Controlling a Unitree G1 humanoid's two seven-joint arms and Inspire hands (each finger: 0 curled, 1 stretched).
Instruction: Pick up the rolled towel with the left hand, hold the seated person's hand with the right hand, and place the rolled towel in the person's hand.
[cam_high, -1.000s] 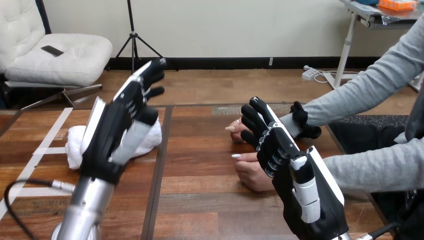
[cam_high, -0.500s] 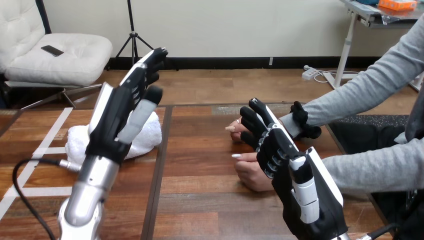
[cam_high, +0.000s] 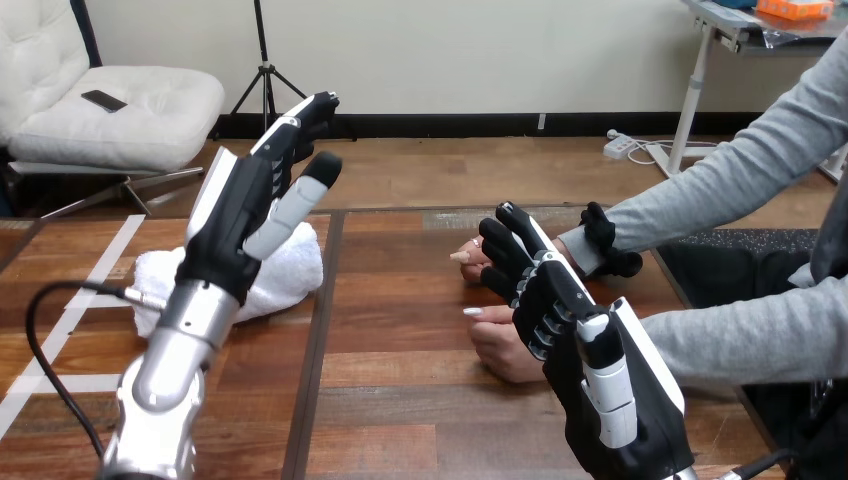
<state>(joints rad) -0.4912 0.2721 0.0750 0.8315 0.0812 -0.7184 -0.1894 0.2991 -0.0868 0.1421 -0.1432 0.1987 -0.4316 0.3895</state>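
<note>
The white rolled towel (cam_high: 280, 275) lies on the table at the left, partly hidden behind my left arm. My left hand (cam_high: 255, 205) hovers above it, open, fingers straight and pointing away, holding nothing. At the right, my right hand (cam_high: 560, 300) is open with fingers stretched forward in front of the person's far hand, which rests on the table; I cannot tell whether they touch. The person's far hand (cam_high: 475, 258) lies on the table just beyond my right fingertips.
The person's grey sleeves (cam_high: 740, 170) reach in from the right edge. White tape strips (cam_high: 95, 285) mark the table's left side. A dark seam (cam_high: 318, 340) runs down the wooden table between the towel and the person's hands.
My left arm has moved forward over the towel, with the fingers straightening. The right hand and the person's hands have stayed nearly still.
</note>
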